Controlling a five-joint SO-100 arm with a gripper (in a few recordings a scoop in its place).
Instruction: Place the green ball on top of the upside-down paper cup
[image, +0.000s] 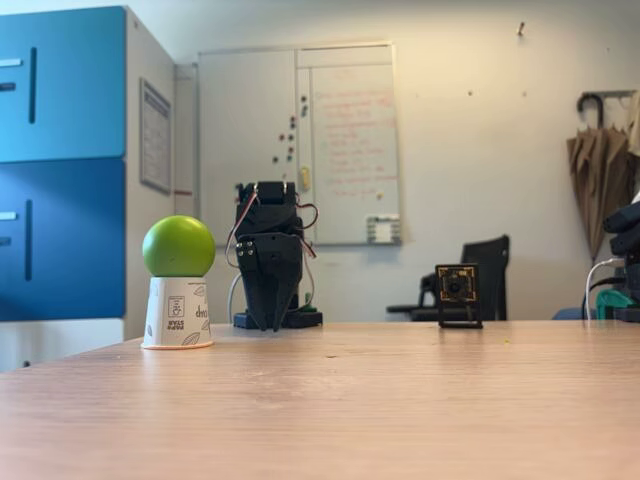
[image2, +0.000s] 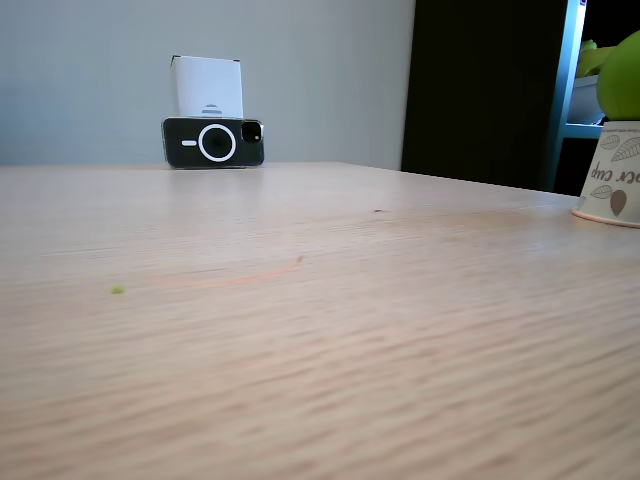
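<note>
The green ball (image: 178, 246) rests on the flat top of the upside-down paper cup (image: 178, 313), which stands on the wooden table (image: 350, 400) at the left of a fixed view, its orange rim down. In another fixed view the cup (image2: 611, 178) and a slice of the ball (image2: 622, 70) sit at the right edge. My black arm is folded back behind the cup, to its right, with the gripper (image: 268, 322) pointing down at the table, well apart from the ball. Its fingers look close together with nothing between them.
A small camera on a stand (image: 458, 296) sits at the table's far edge, right of the arm. A phone leaning on a white box (image2: 212, 141) stands at the table's far side. A blue cabinet (image: 60, 160) stands behind the cup.
</note>
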